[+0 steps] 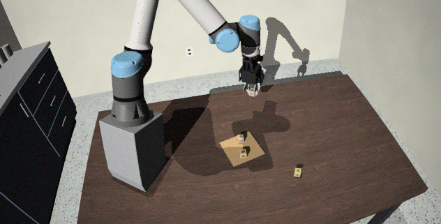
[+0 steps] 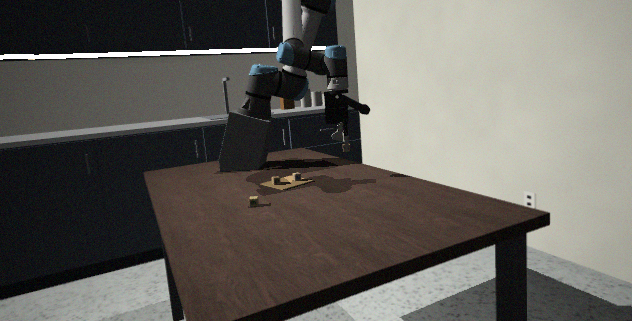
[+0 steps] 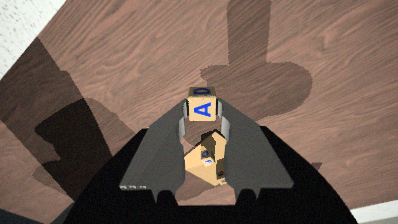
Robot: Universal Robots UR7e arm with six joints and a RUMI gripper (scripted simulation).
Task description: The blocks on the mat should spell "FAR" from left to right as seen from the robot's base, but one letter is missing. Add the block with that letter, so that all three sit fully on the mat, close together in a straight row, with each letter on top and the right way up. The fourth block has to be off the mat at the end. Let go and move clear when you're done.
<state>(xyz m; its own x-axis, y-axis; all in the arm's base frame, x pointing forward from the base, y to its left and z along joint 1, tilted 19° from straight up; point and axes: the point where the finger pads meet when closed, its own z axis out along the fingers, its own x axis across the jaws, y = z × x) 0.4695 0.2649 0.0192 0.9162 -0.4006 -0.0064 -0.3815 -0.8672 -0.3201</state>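
My gripper [image 1: 252, 91] hangs high above the table behind the mat and is shut on a wooden block [image 3: 202, 108] that shows a blue A on the side facing the wrist camera. The held block also shows in the exterior view [image 2: 345, 147]. The tan mat [image 1: 242, 148] lies on the dark table with two blocks on it, one at the far side [image 1: 240, 137] and one near the middle [image 1: 243, 153], a gap between them; their letters are too small to read. In the wrist view the mat [image 3: 206, 161] lies far below between the fingers. A fourth block [image 1: 297, 172] with a green mark lies off the mat to the right.
The arm's grey base [image 1: 134, 148] stands on the table left of the mat. A dark cabinet [image 1: 28, 115] stands off the table at the left. The table's back edge lies just behind the gripper.
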